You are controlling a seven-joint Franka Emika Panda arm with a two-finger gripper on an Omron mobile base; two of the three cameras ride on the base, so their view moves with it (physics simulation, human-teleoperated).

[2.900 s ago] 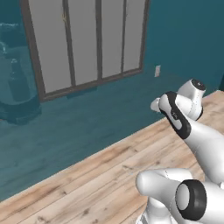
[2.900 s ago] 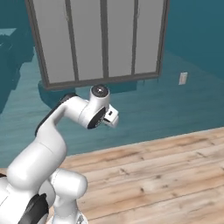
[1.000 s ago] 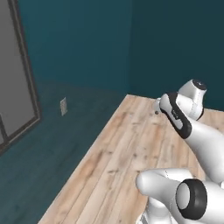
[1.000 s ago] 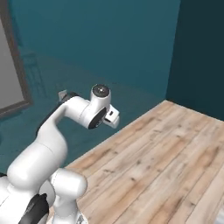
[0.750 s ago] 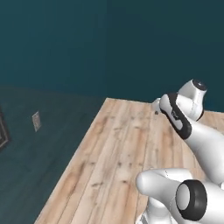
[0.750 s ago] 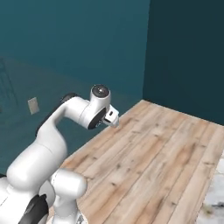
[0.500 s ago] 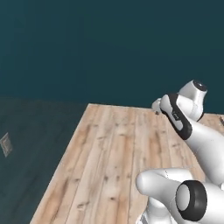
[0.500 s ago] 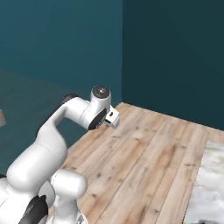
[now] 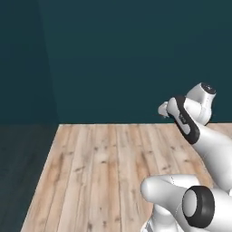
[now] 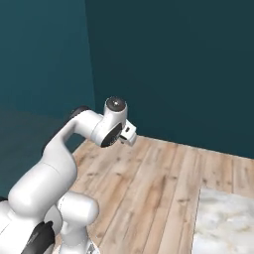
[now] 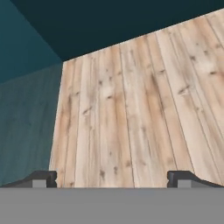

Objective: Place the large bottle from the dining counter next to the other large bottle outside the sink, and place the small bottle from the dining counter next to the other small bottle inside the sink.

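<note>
Tool [image 11: 112, 177] spread wide, empty, over wood floor [image 11: 131, 109]; marble slab [image 10: 223, 223], possibly counter, at right.

Base has turned, window and wall outlet gone from view, marble surface [image 10: 223, 223], perhaps a counter, now in sight

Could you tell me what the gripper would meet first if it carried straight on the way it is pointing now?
Most likely the wooden floor: the gripper, jaws wide apart and holding nothing, looks along and down at bare planks. Nothing stands between them in the hand view, though how far off the floor lies is unclear.
</note>
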